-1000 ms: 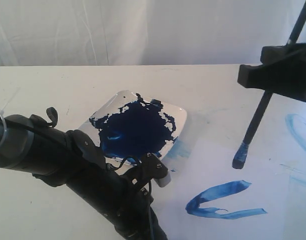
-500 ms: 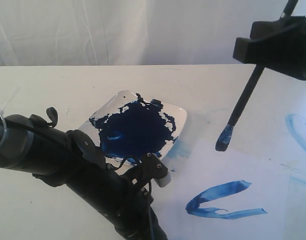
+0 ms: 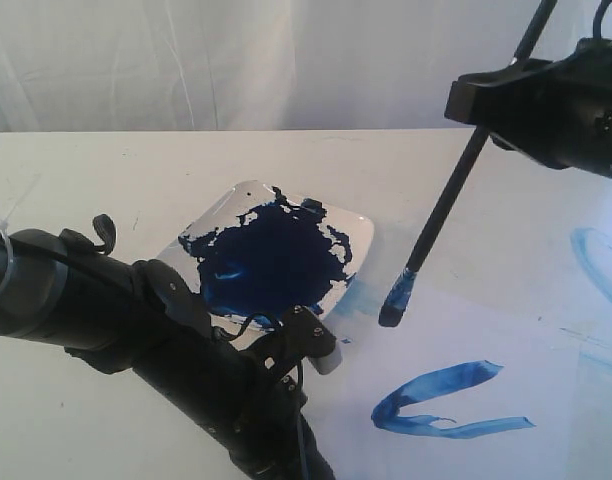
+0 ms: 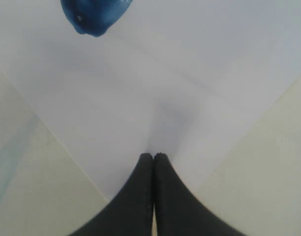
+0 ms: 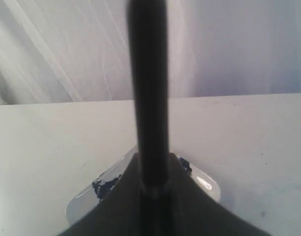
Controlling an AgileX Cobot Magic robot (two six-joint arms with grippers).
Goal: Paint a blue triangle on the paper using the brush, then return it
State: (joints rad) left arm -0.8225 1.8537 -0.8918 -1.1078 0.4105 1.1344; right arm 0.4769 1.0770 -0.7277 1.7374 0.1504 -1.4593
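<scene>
**Exterior view.** The right gripper (image 3: 501, 100), at 2 o'clock in the frame, is clamped on the upper handle of the brush (image 3: 441, 215). The brush slopes down toward 7 o'clock. Its blue-stained tip hangs over the far left corner of the paper (image 3: 486, 340), just off the 4 o'clock corner of the paint dish (image 3: 362, 236). Whether the tip touches the sheet cannot be told.

The blue triangle (image 3: 446, 400), at 5 o'clock, is unfinished. Two streaky strokes meet at a rounded corner and the figure stands open on one side. By my judgement the closing side is not yet drawn, and the brush is not yet returned.

A pale blue arc (image 3: 594, 255) marks the table at 3 o'clock. The dish holds a wide pool of blue paint (image 3: 271, 262). The left arm (image 3: 136, 320) lies across the foreground from 9 to 6 o'clock.

**Left wrist view.** The left gripper (image 4: 153, 156) has its jaws pressed together on nothing, above bare paper. A blue patch (image 4: 94, 17) shows at the frame's edge.

**Right wrist view.** The brush handle rises from between the closed fingers, with the dish beyond.

**Surface and room.** The table (image 3: 86, 180) is white and lightly scuffed. A white curtain (image 3: 236, 60) closes off the background.
</scene>
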